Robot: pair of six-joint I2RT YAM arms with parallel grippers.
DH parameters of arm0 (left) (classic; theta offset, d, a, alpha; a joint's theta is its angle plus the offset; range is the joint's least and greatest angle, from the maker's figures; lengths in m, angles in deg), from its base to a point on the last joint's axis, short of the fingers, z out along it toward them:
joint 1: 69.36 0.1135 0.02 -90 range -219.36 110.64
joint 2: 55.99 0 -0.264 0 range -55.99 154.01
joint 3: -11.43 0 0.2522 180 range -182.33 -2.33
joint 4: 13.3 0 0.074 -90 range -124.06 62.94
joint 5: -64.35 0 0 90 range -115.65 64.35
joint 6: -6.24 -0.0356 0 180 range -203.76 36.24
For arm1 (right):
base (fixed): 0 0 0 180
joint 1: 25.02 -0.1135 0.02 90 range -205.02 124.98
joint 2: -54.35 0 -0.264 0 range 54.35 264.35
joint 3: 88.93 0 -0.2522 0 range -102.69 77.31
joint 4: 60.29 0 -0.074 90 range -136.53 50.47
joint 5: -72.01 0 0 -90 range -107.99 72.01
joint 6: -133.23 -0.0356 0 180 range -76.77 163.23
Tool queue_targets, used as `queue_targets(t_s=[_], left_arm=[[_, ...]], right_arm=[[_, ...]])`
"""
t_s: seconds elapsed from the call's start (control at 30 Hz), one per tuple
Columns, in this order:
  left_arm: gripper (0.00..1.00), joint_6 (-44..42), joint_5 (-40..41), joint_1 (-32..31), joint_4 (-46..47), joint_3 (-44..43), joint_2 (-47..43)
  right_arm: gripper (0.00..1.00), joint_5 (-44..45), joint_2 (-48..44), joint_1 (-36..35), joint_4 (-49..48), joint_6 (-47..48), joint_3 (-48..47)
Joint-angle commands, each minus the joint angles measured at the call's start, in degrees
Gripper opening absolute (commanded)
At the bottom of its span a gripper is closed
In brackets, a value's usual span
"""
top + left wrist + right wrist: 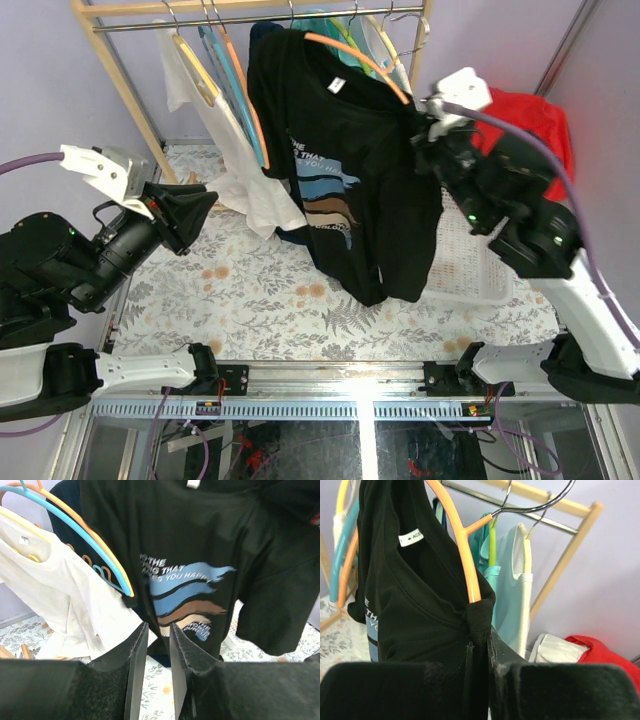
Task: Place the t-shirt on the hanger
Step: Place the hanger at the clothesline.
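The black t-shirt (360,170) with white lettering and a blue, white and brown graphic hangs from the orange hanger (350,58) in front of the rack. My right gripper (425,115) is shut on the shirt's shoulder fabric where the hanger's arm end goes into it. In the right wrist view the jaws (480,640) pinch black cloth below the orange arm (465,555). The silver hook (540,502) rises by the rail; I cannot tell if it rests on it. My left gripper (205,205) is open and empty, left of the shirt (200,555), which lies beyond its fingertips (157,630).
A wooden rack with a metal rail (250,18) carries a white shirt (230,150), blue and orange hangers (235,70), a navy shirt (262,40) and teal shirts (340,35). A white basket (470,260) and a red cloth (535,120) are at the right. A floral cloth (250,280) covers the table.
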Motion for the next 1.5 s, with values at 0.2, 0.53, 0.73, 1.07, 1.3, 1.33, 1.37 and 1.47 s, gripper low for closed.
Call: queue_targets(t_s=[0.2, 0.53, 0.73, 1.07, 1.3, 1.33, 1.37, 1.47], left_arm=[[0.21, 0.98, 1.48, 0.27, -1.29, -0.29, -3.03], [0.2, 2.47, 0.26, 0.31, -1.82, 1.21, -3.89], [0.21, 3.57, -1.16, 0.25, -1.6, 3.98, -5.33], [0.2, 3.52, -1.57, 0.31, -0.74, 7.69, -8.38], [0.2, 3.55, -2.16, 0.31, -0.42, 7.26, -7.68], [0.2, 3.67, -2.21, 0.26, -0.39, 7.4, -7.68], [0.2, 3.73, -2.33, 0.31, -0.3, 7.53, -7.68], [0.2, 3.79, -2.2, 0.24, -0.22, 7.93, -7.7]], right_arm=[[0.0, 9.01, 7.69, -1.83, -7.63, 4.24, -6.02], [0.0, 10.68, 24.35, -6.4, -3.6, 10.55, -26.12], [0.0, 12.73, 32.76, -6.56, -5.7, 15.36, -33.03], [0.0, 16.95, 17.92, -7.55, -15.62, 13.11, -8.14], [0.0, 18.23, 16.6, -7.58, -13.63, 15.48, -10.83], [0.0, 18.73, 16.37, -7.65, -14.0, 16.05, -10.51], [0.0, 19.14, 16.09, -7.6, -14.4, 16.64, -9.62], [0.0, 19.56, 14.58, -7.62, -15.79, 17.05, -7.3]])
